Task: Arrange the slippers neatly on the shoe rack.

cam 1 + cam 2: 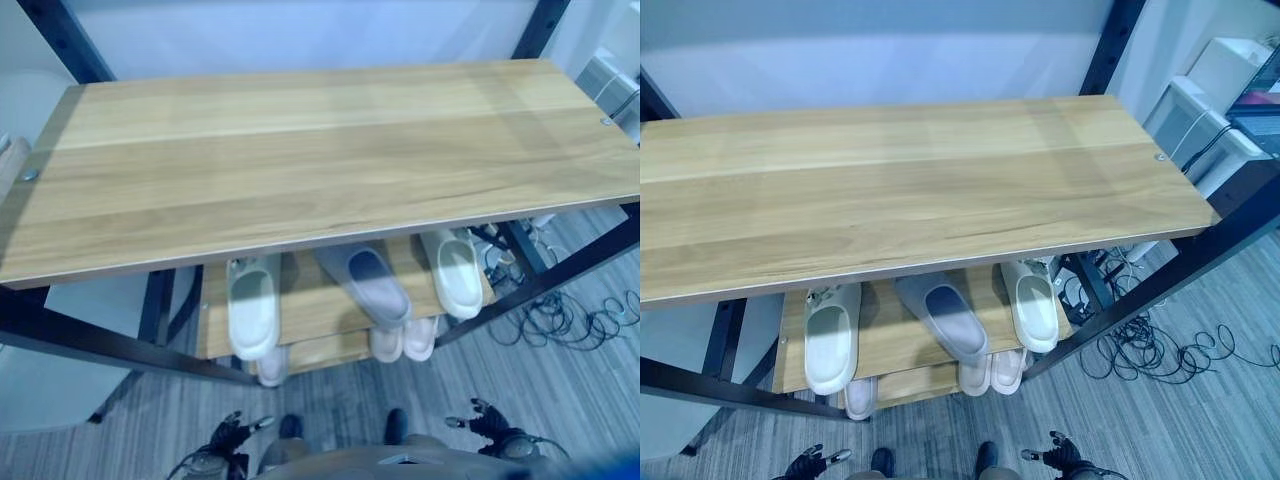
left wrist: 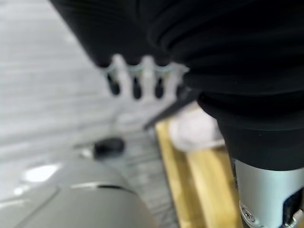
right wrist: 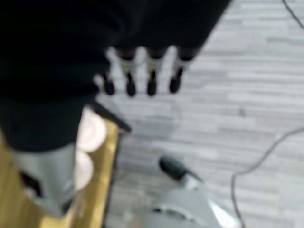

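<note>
In the left eye view, white foam slippers (image 1: pixel 252 305) and a grey slipper (image 1: pixel 375 283) are lying on the middle wooden shelf (image 1: pixel 320 310), lower centre. The grey one is sitting askew and probably needs squaring. In the wrist views, the left hand (image 2: pixel 137 80) and right hand (image 3: pixel 142 76) are hanging released, holding nothing.

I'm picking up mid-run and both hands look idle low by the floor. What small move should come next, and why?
Probably reach the right hand toward the grey slipper on the middle shelf and turn it straight. It lies askew between the white slipper and the cream slipper, which both point squarely outward. Both hands hang open and empty, the left hand too.
</note>
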